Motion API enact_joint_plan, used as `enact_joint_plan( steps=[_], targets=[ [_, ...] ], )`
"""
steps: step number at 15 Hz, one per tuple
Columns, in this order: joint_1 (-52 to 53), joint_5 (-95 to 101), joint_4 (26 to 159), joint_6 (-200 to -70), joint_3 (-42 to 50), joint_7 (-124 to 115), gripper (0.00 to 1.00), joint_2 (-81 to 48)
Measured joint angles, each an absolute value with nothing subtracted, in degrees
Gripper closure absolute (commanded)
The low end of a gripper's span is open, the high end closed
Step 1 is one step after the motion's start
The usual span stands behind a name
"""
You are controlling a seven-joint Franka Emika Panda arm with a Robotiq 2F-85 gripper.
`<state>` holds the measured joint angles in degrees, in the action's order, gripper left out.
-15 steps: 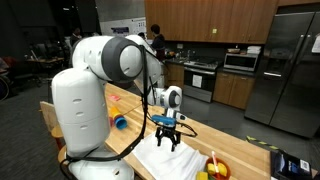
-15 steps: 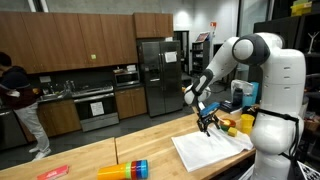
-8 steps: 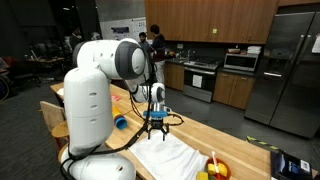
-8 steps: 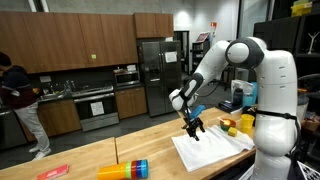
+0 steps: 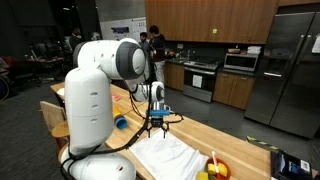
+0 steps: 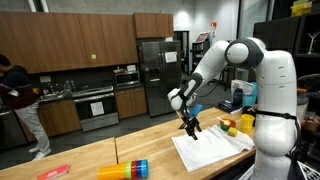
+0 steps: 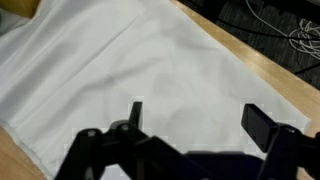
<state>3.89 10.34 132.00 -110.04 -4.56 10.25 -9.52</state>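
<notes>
Wrist view: gripper jaws spread wide, nothing between them, pointing down over white cloth. Cloth lies flat and lightly creased on wooden countertop, with bare wood showing along its edge. In both exterior views the gripper hangs over the end of the cloth away from the robot base; it does not touch the cloth. Stacked coloured cups lie on their side well apart along the counter. Yellow items sit beyond the cloth, near the base. Refrigerator in the background
</notes>
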Motion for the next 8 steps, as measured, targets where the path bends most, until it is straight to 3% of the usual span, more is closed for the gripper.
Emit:
enact_joint_plan(
  steps=[8],
  targets=[
    [3.9, 10.16, 134.74, -116.05, -5.52, 23.17, 0.0, -9.65]
  ],
)
